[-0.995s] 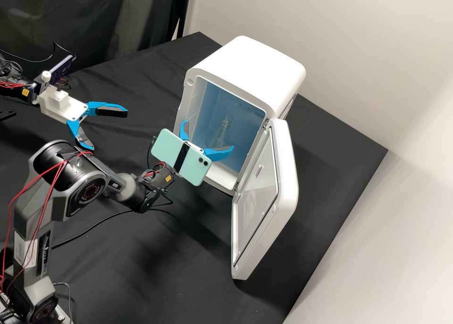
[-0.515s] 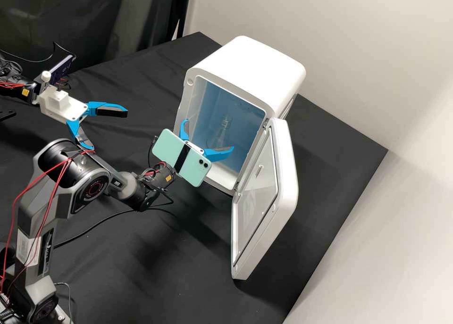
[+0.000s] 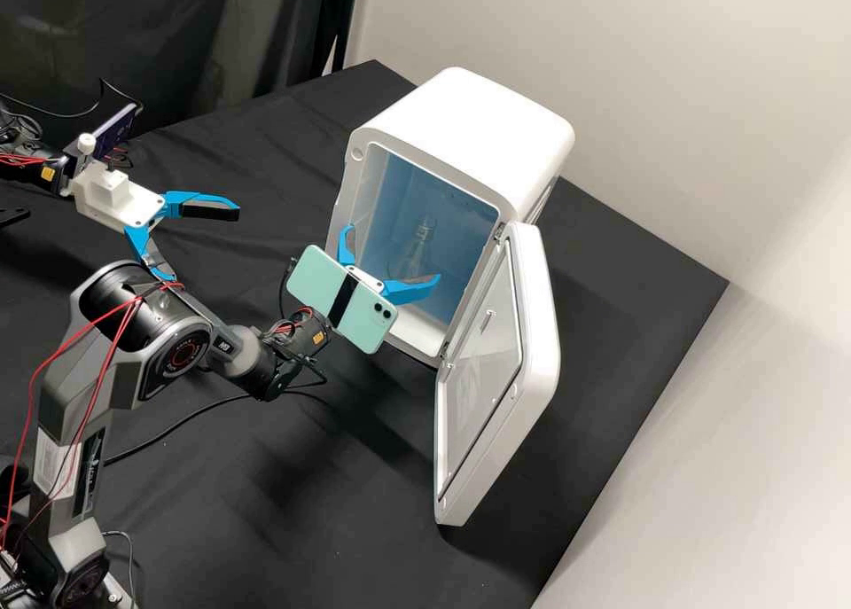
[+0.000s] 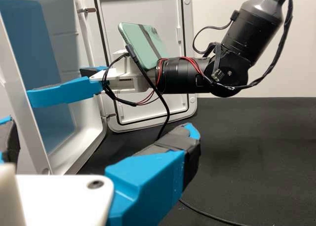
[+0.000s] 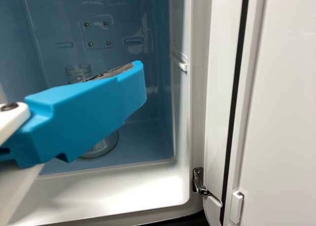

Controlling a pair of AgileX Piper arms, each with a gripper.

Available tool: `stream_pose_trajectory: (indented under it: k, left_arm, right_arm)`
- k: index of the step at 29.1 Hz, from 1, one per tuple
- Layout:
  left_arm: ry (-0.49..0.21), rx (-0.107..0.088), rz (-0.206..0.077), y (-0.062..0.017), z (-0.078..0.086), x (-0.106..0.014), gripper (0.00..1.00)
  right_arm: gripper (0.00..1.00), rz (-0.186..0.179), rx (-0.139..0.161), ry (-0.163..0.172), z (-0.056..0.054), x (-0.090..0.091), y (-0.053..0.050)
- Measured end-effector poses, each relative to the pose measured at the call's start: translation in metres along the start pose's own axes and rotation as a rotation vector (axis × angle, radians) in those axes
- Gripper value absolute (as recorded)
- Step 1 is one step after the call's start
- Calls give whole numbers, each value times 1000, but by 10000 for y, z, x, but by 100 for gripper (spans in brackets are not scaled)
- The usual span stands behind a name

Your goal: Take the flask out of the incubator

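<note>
- Flask (image 3: 417, 241): upright inside white incubator (image 3: 479, 130), door (image 3: 496, 370) open.
- Right pincer (image 3: 390, 256): fingers apart, at incubator mouth.
- Left pincer (image 3: 202, 242): fingers apart, above table (image 3: 292, 467), far left.

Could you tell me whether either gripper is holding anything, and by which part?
Nothing is held. The right gripper is open at the mouth of the incubator, not closed on the flask inside; the left gripper is open over the bench.
</note>
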Motion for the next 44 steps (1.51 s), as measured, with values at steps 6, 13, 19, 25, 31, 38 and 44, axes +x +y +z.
stream_pose_trajectory:
  k: [6,13,19,25,31,38,44]
  left_arm:
    - [0,0,0,0,0,0,100]
    - [0,0,0,0,0,0,100]
    - [0,0,0,0,0,0,100]
    - [0,0,0,0,0,0,100]
    - [0,0,0,0,0,0,100]
    - [0,0,0,0,0,0,100]
    - [0,0,0,0,0,0,100]
  right_arm:
    - [100,0,-18,8,28,17,11]
    - [100,16,-26,38,100,47,-37]
    - [100,0,-47,9,172,86,-99]
    - [100,-62,-49,-86,296,117,-191]
    - [100,-62,-49,-86,296,117,-191]
    - [100,-62,-49,-86,296,117,-191]
    - [100,-56,-48,-94,322,103,-161]
